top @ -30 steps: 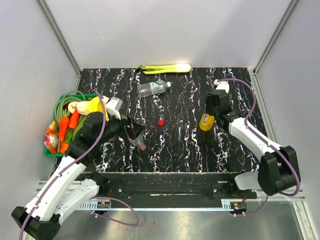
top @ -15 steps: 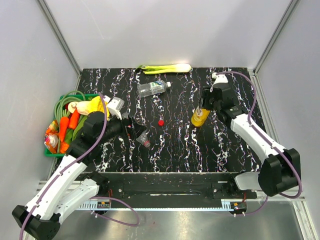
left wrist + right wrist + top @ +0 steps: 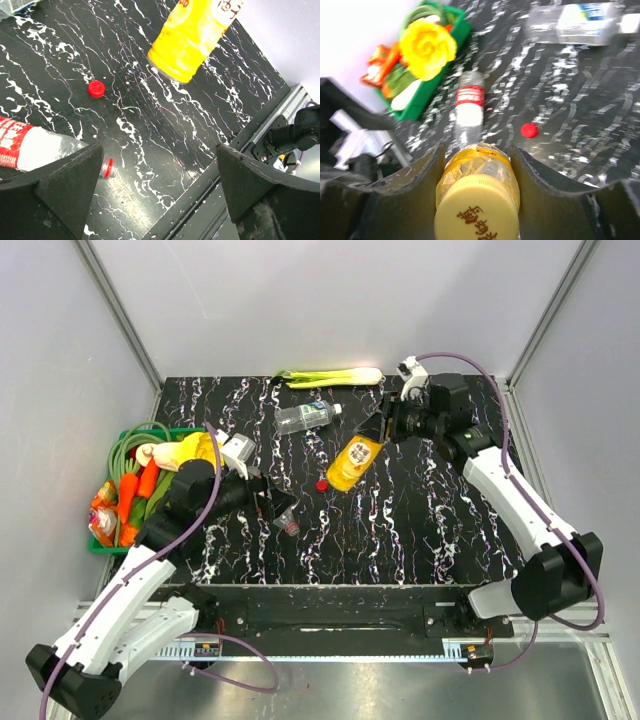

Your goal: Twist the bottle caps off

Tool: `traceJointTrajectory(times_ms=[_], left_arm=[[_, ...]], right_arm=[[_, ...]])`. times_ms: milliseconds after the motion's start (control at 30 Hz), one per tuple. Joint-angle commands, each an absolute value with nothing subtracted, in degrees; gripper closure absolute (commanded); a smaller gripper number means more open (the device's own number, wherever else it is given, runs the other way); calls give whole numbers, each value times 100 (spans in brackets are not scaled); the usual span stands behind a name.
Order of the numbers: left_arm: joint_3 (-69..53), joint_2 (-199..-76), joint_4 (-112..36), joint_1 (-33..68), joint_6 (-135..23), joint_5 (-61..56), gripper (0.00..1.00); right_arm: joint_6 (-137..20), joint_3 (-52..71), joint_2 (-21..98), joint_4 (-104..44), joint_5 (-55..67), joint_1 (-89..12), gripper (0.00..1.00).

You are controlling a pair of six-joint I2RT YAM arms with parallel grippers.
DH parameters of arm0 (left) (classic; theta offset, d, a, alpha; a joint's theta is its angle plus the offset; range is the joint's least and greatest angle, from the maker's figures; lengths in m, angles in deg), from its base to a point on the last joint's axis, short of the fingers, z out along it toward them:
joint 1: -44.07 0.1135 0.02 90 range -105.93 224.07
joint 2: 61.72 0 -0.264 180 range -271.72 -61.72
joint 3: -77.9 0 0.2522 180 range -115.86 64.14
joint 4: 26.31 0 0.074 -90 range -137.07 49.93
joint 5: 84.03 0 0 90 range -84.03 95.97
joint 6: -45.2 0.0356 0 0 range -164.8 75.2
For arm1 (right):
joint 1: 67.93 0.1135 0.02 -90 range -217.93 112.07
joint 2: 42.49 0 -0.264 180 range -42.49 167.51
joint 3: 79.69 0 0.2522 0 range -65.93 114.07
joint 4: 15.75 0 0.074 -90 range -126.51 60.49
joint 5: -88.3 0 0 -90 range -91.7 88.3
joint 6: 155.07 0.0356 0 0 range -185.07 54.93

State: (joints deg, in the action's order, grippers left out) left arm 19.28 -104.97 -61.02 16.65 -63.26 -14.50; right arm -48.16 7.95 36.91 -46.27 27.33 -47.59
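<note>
I am looking down on the black marbled desk (image 3: 420, 530), with a green basket (image 3: 432, 90) of toy vegetables sitting at its left edge. My right hand (image 3: 388, 425) is reaching over the far middle of the desk, its fingers (image 3: 407, 200) closing on either side of the neck of the yellow juice bottle (image 3: 352, 462). It is holding that bottle tilted and off the desk, base pointing towards the near left. The yellow cap (image 3: 476, 212) is sitting on the bottle, facing the wrist camera.

My left hand (image 3: 268, 502) is hanging near the left edge with its jaws standing wide apart and gripping nothing. The red-labelled bottle (image 3: 35, 147) is lying on the desk just beside its left finger; I cannot tell whether they are touching. Its neck is showing open.

The blue-green-labelled bottle (image 3: 308, 417) is lying on its side near the far edge, its white cap (image 3: 338, 409) on. A leek (image 3: 330, 376) is lying along the far edge. The red cap (image 3: 322, 483) is resting loose mid-desk.
</note>
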Motion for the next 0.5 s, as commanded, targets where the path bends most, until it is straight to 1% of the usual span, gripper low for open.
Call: traceJointTrajectory(times_ms=[0, 133, 300, 333, 467], left_arm=[[1598, -10707, -5774, 1682, -6159, -1968, 1], [1554, -10883, -5554, 1691, -6141, -2434, 1], [1554, -11059, -5150, 1682, -6229, -3137, 1], [1580, -11068, -4993, 1682, -6273, -3330, 1], [1580, -11208, -4640, 1682, -6457, -4007, 1]], right_arm=[[-4485, 1299, 3968, -4612, 4390, -4430, 66], [-4485, 1527, 4144, -4569, 4628, -3982, 65], [-4109, 1651, 4355, -4183, 4988, -3629, 66], [-3959, 1607, 4364, -4017, 5067, -3611, 66], [-3081, 1221, 4285, -2595, 5200, -3611, 67]])
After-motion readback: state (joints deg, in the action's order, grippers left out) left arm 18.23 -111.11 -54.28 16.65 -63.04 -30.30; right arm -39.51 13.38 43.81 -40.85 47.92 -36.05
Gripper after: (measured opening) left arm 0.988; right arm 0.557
